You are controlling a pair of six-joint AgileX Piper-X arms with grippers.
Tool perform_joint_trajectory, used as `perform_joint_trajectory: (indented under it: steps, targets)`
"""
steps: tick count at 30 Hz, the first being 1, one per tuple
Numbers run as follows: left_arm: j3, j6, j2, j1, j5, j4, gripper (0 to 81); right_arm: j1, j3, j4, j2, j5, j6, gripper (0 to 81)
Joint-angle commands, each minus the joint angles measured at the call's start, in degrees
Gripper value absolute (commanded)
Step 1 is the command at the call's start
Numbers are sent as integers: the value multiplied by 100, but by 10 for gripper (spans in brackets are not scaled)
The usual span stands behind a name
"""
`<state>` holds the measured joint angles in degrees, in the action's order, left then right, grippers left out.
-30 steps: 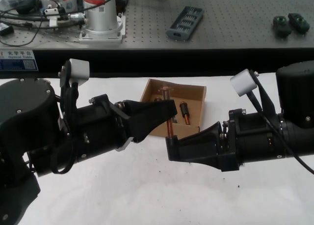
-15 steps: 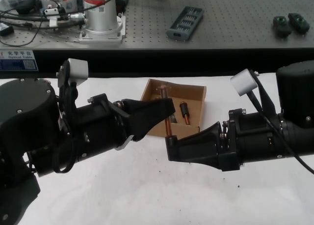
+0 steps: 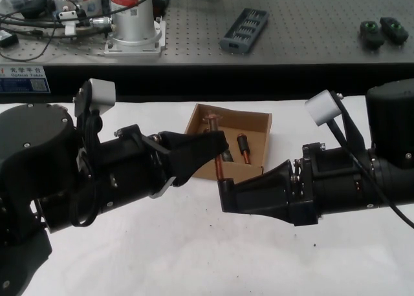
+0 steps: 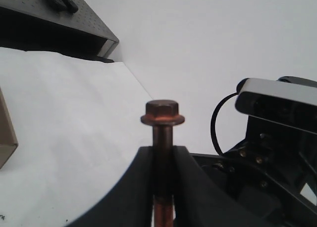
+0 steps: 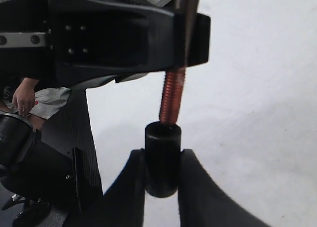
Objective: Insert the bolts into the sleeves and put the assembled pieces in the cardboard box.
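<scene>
Copper-coloured bolt [image 4: 162,132], upright with its head uppermost, clamped on its shank by the left gripper [image 4: 162,150] at the centre of the high view. Directly beneath it the right gripper [image 5: 162,156] is closed on a black sleeve [image 5: 162,135] with the bore facing up. In the right wrist view the threaded tip stands at the sleeve's mouth, touching it or just entering; which of the two cannot be told.

Step in hand: insertion of a bolt into a sleeve, apparently at its start, since most of the thread is exposed. The next move calls for lowering the bolt straight along the sleeve's axis with both grips firm. Any tilt should be corrected first so the thread does not catch on the rim.

The box [image 3: 260,120], in the upper middle of the high view just behind the two grippers, holds at least one assembled piece [image 3: 244,147]. A second may lie beside it, but the left gripper covers that part. In the high view the sleeve is hard to make out, dark against dark fingers. The bolt's lower shank is cut off in the left wrist view.
</scene>
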<state>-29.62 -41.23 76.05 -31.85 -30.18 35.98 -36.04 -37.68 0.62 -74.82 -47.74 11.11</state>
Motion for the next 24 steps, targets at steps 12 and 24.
perform_joint_trajectory:
  steps: [12, 24]
  targets:
    - [-24, 0, -3, 9, -335, 4, 6, -14, -27, 150, 117, -85, 5, 24]
    - [-24, 0, -3, 9, -574, 15, 6, -14, -27, 150, 117, -85, 5, 24]
